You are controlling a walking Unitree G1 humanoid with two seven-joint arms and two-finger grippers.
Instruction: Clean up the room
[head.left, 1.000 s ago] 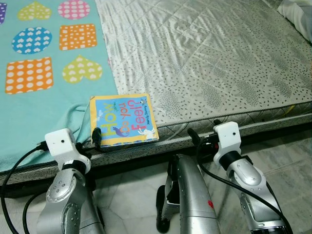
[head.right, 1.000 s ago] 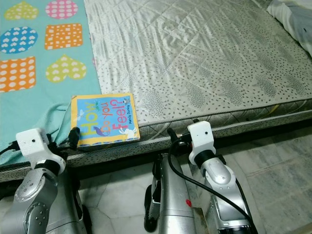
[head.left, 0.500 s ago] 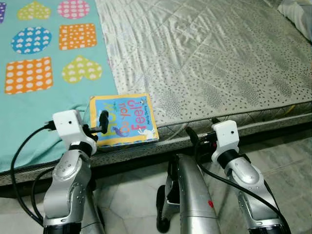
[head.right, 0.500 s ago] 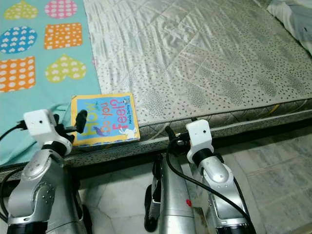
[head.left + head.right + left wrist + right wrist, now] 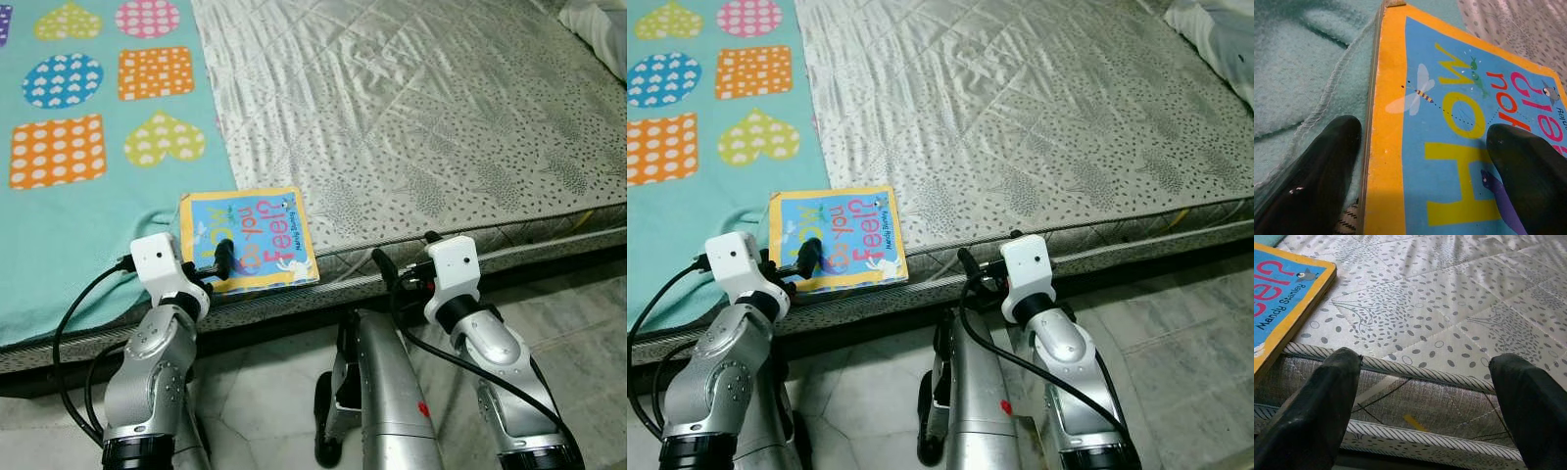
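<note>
Left wrist view: left gripper (image 5: 1422, 161) jaws open, straddling the near-left edge of the book (image 5: 250, 240), which lies on the bed (image 5: 441, 127) edge. Right gripper (image 5: 1432, 406) jaws open.

Bright, even daylight; head views sharp, soft sheen on the grey mattress (image 5: 411, 117) toward twelve o'clock; in both wrist views the near black fingers (image 5: 1312, 181) blur, faint shadow beneath.

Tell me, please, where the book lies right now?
The book lies at the mattress's near edge, beside the teal blanket, under the open left end effector.
</note>
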